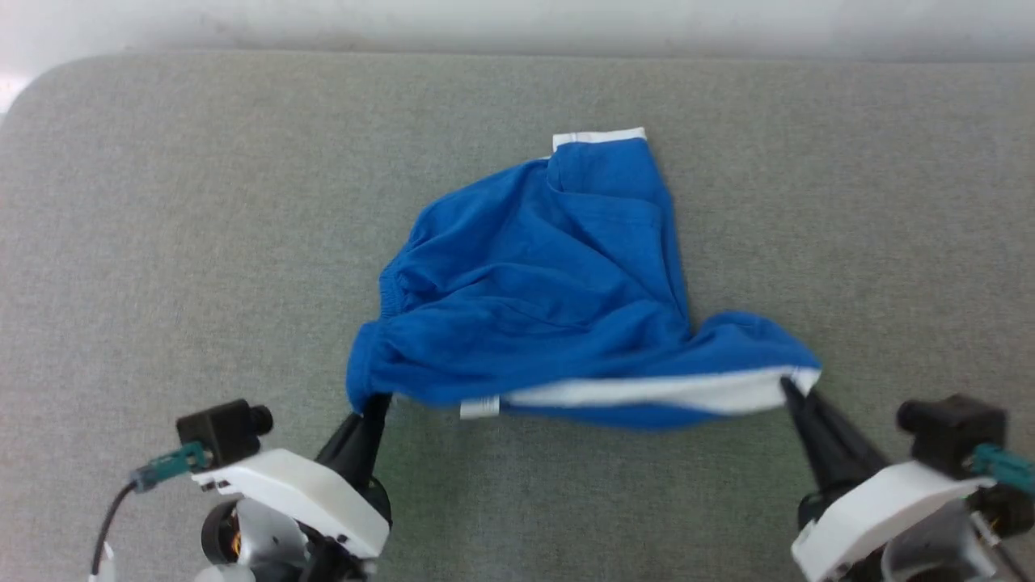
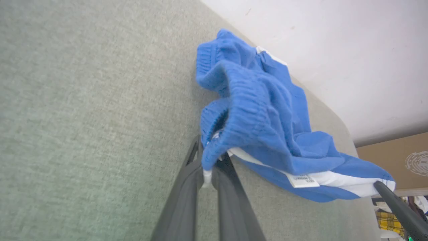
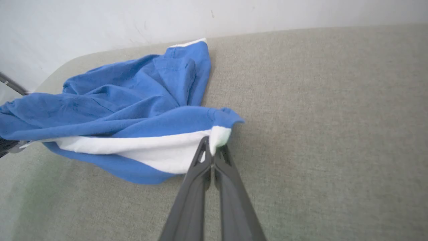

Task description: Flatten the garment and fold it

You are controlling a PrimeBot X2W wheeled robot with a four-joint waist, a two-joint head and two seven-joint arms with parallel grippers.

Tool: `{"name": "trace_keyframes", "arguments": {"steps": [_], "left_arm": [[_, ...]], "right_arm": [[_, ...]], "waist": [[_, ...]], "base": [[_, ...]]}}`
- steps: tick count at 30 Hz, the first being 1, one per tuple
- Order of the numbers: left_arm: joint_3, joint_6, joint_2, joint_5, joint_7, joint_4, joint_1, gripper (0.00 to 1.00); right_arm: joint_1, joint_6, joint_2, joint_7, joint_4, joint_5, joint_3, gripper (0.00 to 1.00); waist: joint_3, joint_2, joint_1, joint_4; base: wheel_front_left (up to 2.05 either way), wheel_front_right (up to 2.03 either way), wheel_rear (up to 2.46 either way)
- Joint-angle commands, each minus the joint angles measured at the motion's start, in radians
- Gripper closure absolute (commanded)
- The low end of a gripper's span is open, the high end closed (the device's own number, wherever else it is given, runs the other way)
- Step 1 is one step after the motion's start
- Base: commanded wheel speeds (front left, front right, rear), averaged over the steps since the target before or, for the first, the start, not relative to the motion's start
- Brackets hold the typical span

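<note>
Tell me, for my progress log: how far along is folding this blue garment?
Done: both corners are caught. The left gripper is shut on the waistband end of the garment, the right gripper on its white-trimmed hem corner. In hand: the near edge, held between them. Remaining: the cloth lies bunched and wrinkled on the grey surface, so flattening is unfinished and no fold is made.

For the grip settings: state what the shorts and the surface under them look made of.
The shorts: soft matte knit, possibly cotton jersey; it drapes in loose folds, and the waistband is ribbed and gathered. The surface: grey-green woven fabric, matte, fine weave visible.
</note>
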State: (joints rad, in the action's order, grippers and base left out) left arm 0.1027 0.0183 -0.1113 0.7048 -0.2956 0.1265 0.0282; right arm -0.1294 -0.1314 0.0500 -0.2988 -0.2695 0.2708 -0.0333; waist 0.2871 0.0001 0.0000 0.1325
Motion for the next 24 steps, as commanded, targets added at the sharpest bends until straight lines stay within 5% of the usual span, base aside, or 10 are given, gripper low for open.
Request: {"name": "trace_keyframes", "arguments": {"steps": [1,14,24], "left_arm": [[-0.013,-0.006,0.008,0.018,0.014,0.029,-0.031,1.0],[-0.073,0.062,-0.042,0.087,-0.131,0.152,-0.365,1.0],[-0.08,0.185,-0.12,0.056,-0.306,-0.073,-0.756,1.0]], "right_arm": [[0.039,0.001,0.0,0.023,-0.022,-0.003,0.012,1.0],[0.453,0.001,0.067,-0.073,-0.122,0.042,-0.006,1.0],[0.839,0.001,0.136,-0.226,0.078,0.092,-0.06,1.0]], "waist": [[-0.022,-0.0001,0.0,-0.013],[-0.085,-0.0001,0.0,-0.044],[-0.064,-0.0001,0.0,-0.068]], "base": [[0.0,0.0,0.0],[0.0,0.0,0.0],[0.0,0.0,0.0]]}}
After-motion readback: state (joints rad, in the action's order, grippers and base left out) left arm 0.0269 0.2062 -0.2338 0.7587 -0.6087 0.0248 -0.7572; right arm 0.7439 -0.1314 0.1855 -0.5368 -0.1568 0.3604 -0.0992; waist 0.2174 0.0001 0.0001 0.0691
